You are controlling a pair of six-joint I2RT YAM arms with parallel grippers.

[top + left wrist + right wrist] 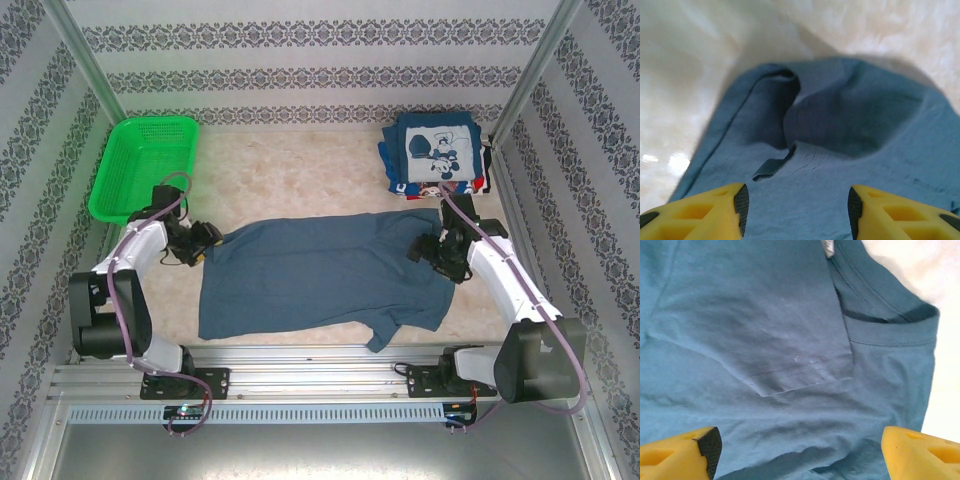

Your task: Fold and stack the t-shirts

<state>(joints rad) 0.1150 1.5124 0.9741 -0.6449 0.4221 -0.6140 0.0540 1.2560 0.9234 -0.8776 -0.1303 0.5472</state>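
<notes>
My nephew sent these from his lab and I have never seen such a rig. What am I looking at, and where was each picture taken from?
Two robot arms stand side by side. The wide picture comes from a camera above and behind them; each close-up comes from a wrist camera, yellow fingers at the bottom. On the pale marbled table lies a slate-blue short-sleeved t-shirt. The left gripper is at its left edge, the right gripper at its right, both open, holding nothing. Far right sits a stack of folded navy cartoon-print t-shirts; far left, a green plastic mesh basket.
</notes>
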